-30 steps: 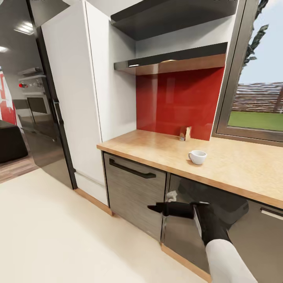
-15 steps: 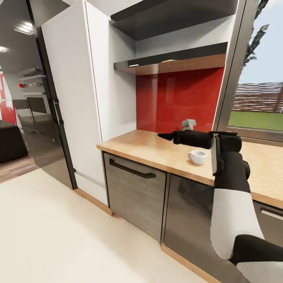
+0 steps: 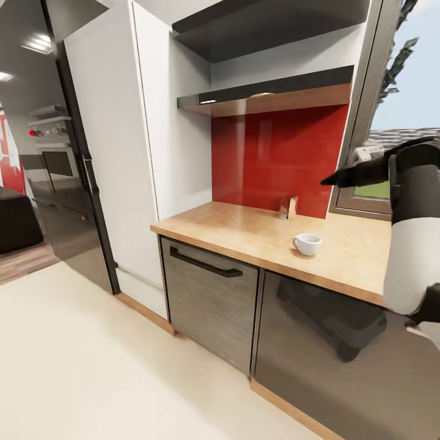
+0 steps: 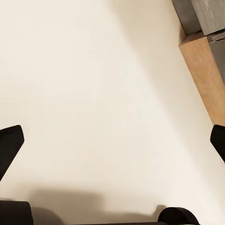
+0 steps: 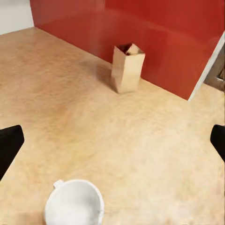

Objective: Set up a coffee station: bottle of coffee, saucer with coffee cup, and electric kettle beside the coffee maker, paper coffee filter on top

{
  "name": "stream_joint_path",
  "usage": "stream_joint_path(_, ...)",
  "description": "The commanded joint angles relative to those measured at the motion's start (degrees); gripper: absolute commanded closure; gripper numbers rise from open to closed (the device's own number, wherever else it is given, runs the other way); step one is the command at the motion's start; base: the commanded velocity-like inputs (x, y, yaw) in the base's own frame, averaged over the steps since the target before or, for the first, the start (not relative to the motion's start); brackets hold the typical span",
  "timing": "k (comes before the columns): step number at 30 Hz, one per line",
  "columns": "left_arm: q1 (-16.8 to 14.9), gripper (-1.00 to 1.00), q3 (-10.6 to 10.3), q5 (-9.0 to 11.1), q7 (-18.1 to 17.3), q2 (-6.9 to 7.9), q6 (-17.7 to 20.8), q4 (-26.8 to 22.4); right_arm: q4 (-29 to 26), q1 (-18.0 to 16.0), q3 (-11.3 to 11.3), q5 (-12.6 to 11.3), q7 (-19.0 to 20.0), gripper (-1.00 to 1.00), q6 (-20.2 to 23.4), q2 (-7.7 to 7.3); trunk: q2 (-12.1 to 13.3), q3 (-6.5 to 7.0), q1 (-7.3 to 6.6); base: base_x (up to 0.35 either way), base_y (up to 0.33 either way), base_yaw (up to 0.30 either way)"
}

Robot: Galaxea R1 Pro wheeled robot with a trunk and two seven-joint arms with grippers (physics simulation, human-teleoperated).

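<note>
A white coffee cup (image 3: 307, 244) (image 5: 74, 205) stands upright on the light wood kitchen countertop (image 3: 238, 232) (image 5: 154, 154), a little back from the front edge. My right gripper (image 3: 335, 178) (image 5: 112, 145) hovers high over the counter, up and to the right of the cup, open with nothing between its fingers. The right wrist view looks down on the cup and on a small tan paper carton (image 5: 126, 68) (image 3: 288, 208) against the red backsplash. My left gripper (image 4: 112, 145) is open over the cream floor (image 4: 93, 93).
A red backsplash (image 3: 275, 159) and two dark open shelves are behind and above the counter, with a window (image 3: 373, 183) at right. A tall white cabinet (image 3: 122, 153) and a black fridge (image 3: 67, 171) stand at left. Dark cabinet fronts (image 3: 208, 299) lie below the counter.
My right arm has swung up from in front of the cabinets, passed over the cup, and now sits higher and further right. The cup and carton have not moved.
</note>
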Motion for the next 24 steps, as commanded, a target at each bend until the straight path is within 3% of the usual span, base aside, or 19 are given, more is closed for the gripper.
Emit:
stream_joint_path(1,-0.04,-1.00,-0.39,0.47,-0.18,0.02,0.10,0.02,0.92,-0.19,-0.05,2.61,0.82,-1.00,0.17,-0.15,-0.03,-0.06,-0.01,0.000,0.000,0.000)
stream_joint_path(2,-0.04,-1.00,-0.39,0.47,-0.18,0.02,0.10,0.02,2.80,-0.36,0.01,6.35,1.36,-1.00,0.15,-0.39,-0.03,-0.06,-0.01,0.000,0.000,0.000)
stream_joint_path(4,-0.04,-1.00,-0.39,0.47,-0.18,0.02,0.10,0.02,4.59,-0.47,0.08,9.47,1.80,-1.00,0.11,-0.57,-0.03,-0.06,-0.01,0.000,0.000,0.000)
stream_joint_path(6,-0.04,-1.00,-0.39,0.47,-0.18,0.02,0.10,0.02,7.59,-0.58,0.43,14.26,2.31,-1.00,0.06,-0.77,-0.03,-0.06,-0.01,0.000,0.000,0.000)
stream_joint_path(8,-0.04,-1.00,-0.40,0.47,-0.18,0.02,0.10,0.02,8.91,-0.62,1.34,16.33,2.54,-1.00,0.05,-0.83,-0.03,-0.06,-0.01,0.003,0.000,0.000)
stream_joint_path(15,-0.04,-1.00,-0.41,0.47,-0.18,0.02,0.10,0.02,10.22,-0.42,4.54,18.34,5.82,-1.00,0.04,-0.85,-0.03,-0.06,-0.01,0.077,0.000,0.000)
stream_joint_path(24,-0.04,-1.00,-0.40,0.47,-0.18,0.02,0.10,0.02,12.72,-0.12,4.95,18.58,6.86,-1.00,0.00,-0.77,-0.03,-0.06,-0.01,0.050,0.000,0.000)
